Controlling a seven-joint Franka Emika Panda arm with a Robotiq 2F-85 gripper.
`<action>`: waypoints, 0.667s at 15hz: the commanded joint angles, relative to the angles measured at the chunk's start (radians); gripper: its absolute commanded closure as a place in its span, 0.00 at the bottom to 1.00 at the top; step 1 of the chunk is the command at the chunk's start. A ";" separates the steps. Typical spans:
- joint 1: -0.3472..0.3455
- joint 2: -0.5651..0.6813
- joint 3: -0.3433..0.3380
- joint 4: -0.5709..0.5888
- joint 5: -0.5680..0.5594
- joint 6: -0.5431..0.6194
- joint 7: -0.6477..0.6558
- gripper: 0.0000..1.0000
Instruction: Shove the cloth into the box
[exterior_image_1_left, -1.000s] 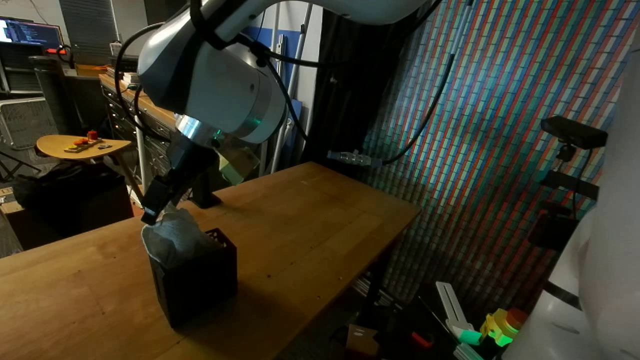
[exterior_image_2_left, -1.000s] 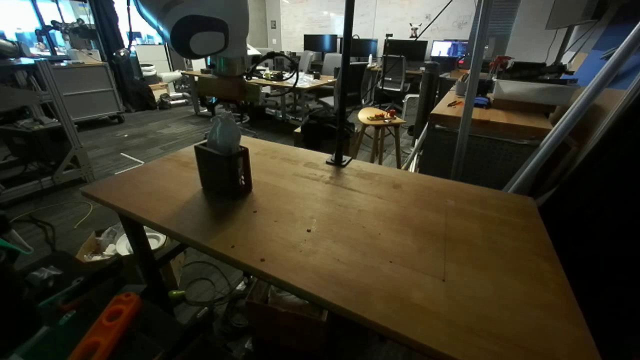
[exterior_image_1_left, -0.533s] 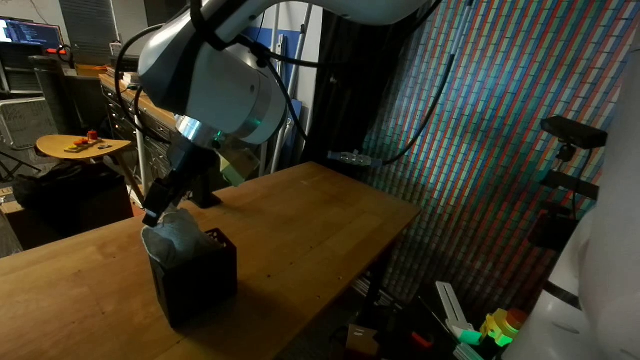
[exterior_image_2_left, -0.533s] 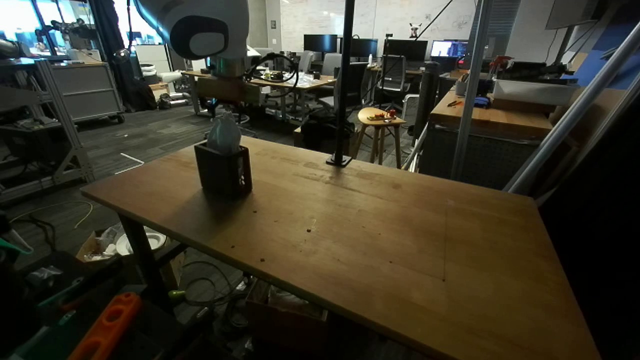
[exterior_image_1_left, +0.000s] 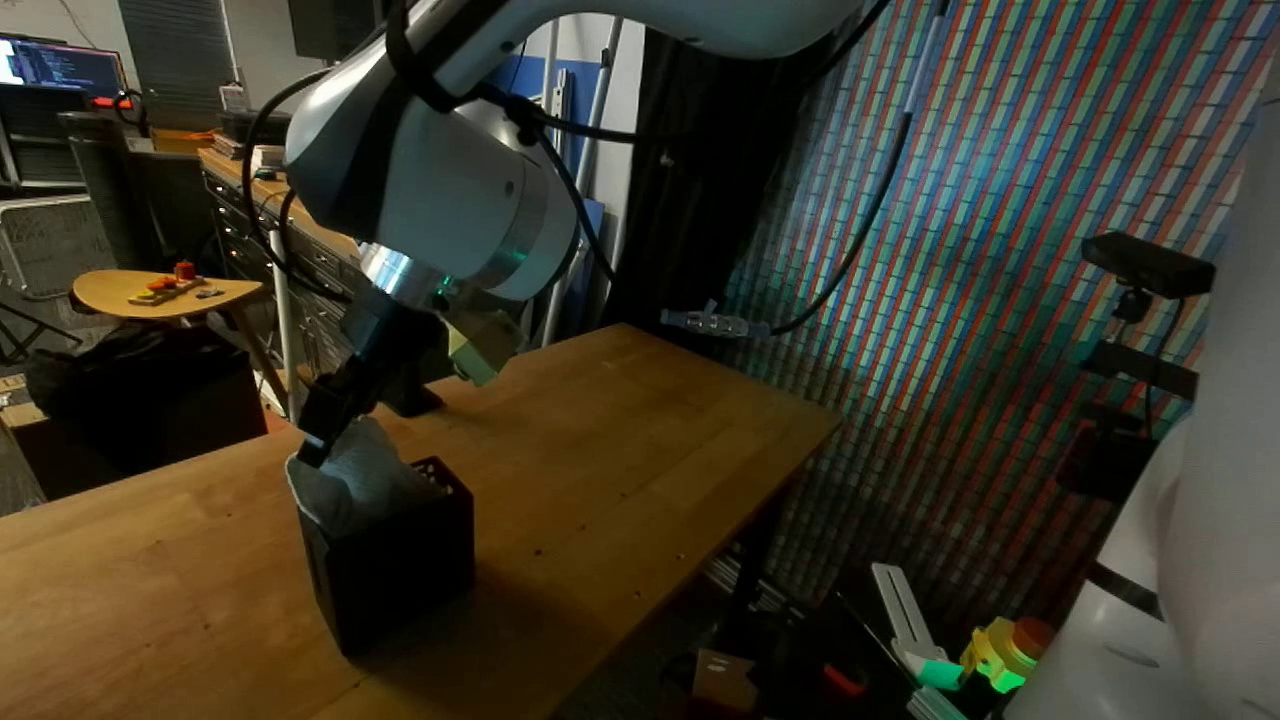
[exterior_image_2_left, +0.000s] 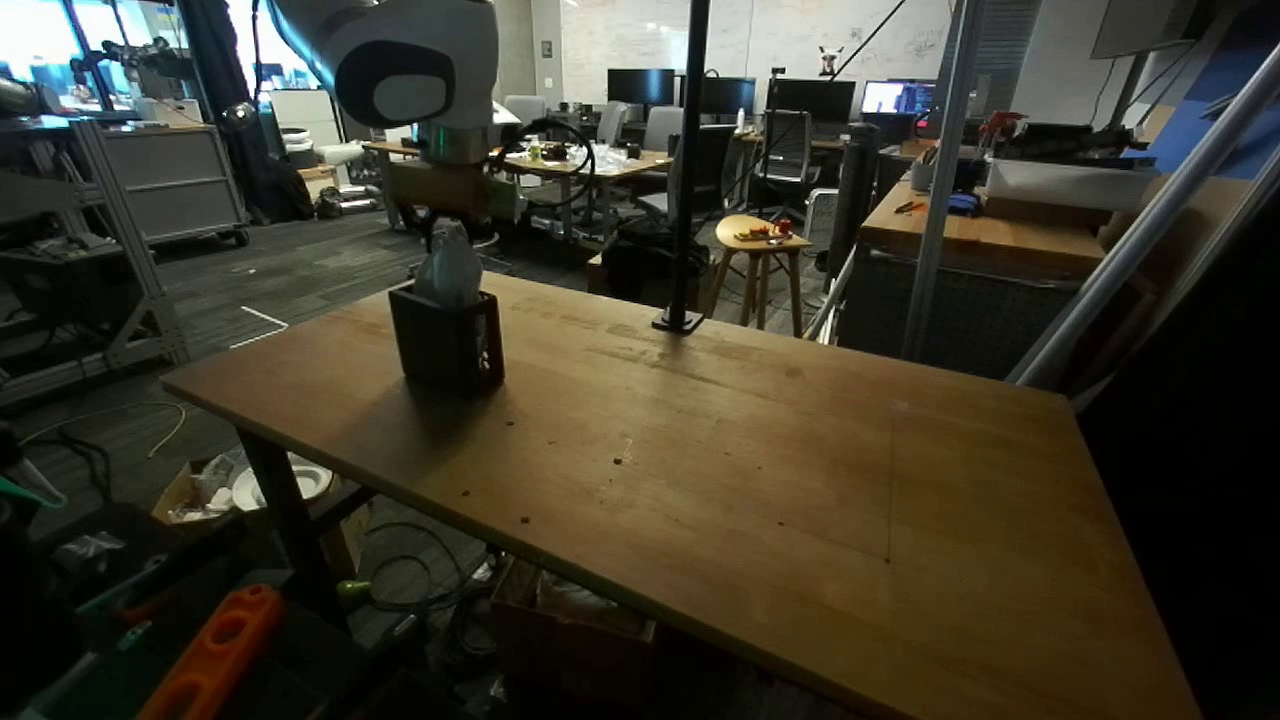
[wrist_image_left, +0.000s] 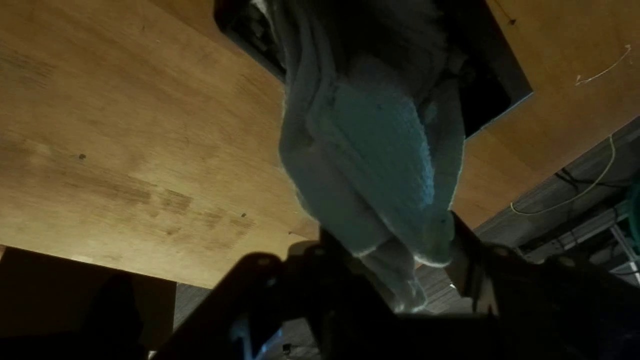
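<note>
The black box (exterior_image_1_left: 400, 580) stands upright on the wooden table; it also shows in an exterior view (exterior_image_2_left: 450, 345) and partly in the wrist view (wrist_image_left: 487, 100). The pale grey-green cloth (exterior_image_1_left: 370, 480) is bunched in the box, its upper part standing above the rim in both exterior views (exterior_image_2_left: 452, 272). In the wrist view the cloth (wrist_image_left: 370, 140) rises toward me in folds. My gripper (exterior_image_1_left: 315, 450) is tilted at the top of the cloth. In the wrist view the fingers (wrist_image_left: 392, 235) are spread apart with the cloth's top between them. The box's inside is mostly hidden.
The wooden table (exterior_image_2_left: 750, 450) carries a black post on a base (exterior_image_2_left: 680, 318) at its far edge. A small stool (exterior_image_1_left: 165, 293) with toys stands beyond the table. A cable with a connector (exterior_image_1_left: 715, 322) hangs above the table's far end.
My gripper has moved a little down and toward the box, so its tips sit lower against the cloth. The box has not moved; the cloth has barely changed.
</note>
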 joint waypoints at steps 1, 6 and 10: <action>-0.002 -0.027 0.001 -0.020 0.041 0.003 -0.032 0.78; 0.002 -0.030 -0.002 -0.025 0.042 0.006 -0.025 1.00; 0.009 -0.047 -0.016 -0.043 0.000 -0.009 -0.005 0.96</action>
